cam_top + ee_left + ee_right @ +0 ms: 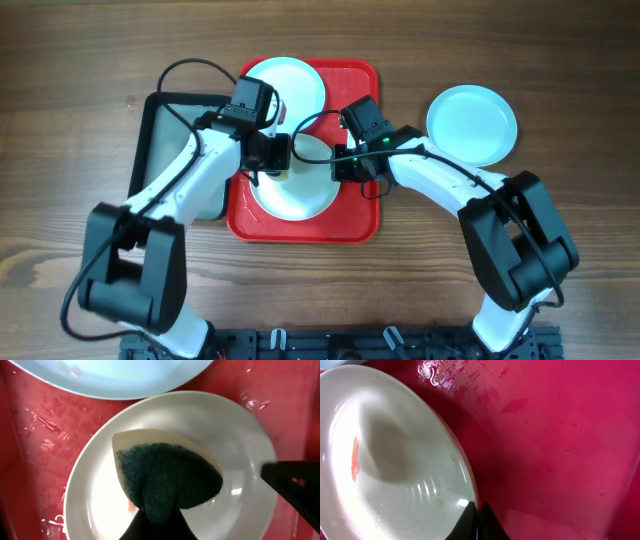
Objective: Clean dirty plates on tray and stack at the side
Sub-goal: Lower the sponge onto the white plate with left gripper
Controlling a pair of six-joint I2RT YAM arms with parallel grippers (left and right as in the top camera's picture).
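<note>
Two tools on one plate: scrub and brace

Far left, the black-rimmed pan (160,125) rests on the counter (70,60). My left tool (275,152) is clenched on the sponge (170,477) and holds it above the white plate (240,450). That plate lies in the near half of the red tray (35,460), with a pale blue plate (125,377) just behind it. A reddish smear (355,459) shows, so I judge scrubbing unfinished. My right tool (476,522) pinches that plate's rim, presumably to stop it sliding. Far right, a third plate (472,123) lies off the tray, probably the stacking spot.

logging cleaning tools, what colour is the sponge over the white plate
The sponge is dark blue-green with a cream backing; best in the left wrist view.
</note>
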